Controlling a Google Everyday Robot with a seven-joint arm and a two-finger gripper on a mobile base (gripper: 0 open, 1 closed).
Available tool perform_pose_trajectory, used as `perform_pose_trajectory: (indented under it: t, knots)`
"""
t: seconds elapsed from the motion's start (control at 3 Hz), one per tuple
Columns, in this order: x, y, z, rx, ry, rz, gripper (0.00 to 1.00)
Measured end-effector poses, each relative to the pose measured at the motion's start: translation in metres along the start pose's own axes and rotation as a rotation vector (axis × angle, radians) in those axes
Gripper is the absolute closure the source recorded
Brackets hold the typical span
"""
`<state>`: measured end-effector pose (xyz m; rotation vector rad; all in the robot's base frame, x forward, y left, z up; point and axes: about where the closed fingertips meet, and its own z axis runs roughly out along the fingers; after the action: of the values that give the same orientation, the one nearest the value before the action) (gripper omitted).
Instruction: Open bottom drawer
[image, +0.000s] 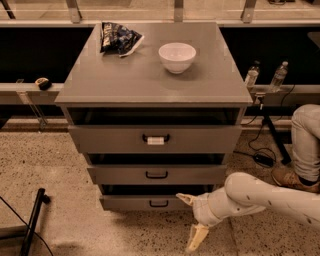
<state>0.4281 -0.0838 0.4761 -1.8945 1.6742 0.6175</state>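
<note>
The bottom drawer (130, 202) is the lowest grey front of the cabinet, with a small black bar handle (158, 203). It sits shut, under the middle drawer (156, 174) and the top drawer (155, 139) with a white tag on its handle. My gripper (190, 222) is open at the end of the white arm, which comes in from the lower right. One finger (184, 199) points at the drawer front just right of the handle. The other finger (196, 237) hangs lower, above the floor. It holds nothing.
A white bowl (177, 56) and a dark snack bag (118, 37) lie on the cabinet top (100, 80). Two bottles (251, 75) stand at the right rail. A person's leg and shoe (295, 176) are at the right. A black stand leg (32, 221) lies at lower left.
</note>
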Motion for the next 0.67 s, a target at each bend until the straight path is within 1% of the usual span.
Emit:
perform_pose_trajectory:
  t: [0.33, 0.67]
  knots:
    - [0.043, -0.016, 0.021, -0.016, -0.022, 0.008, 0.00]
    - [0.090, -0.032, 0.058, -0.019, -0.039, 0.017, 0.00]
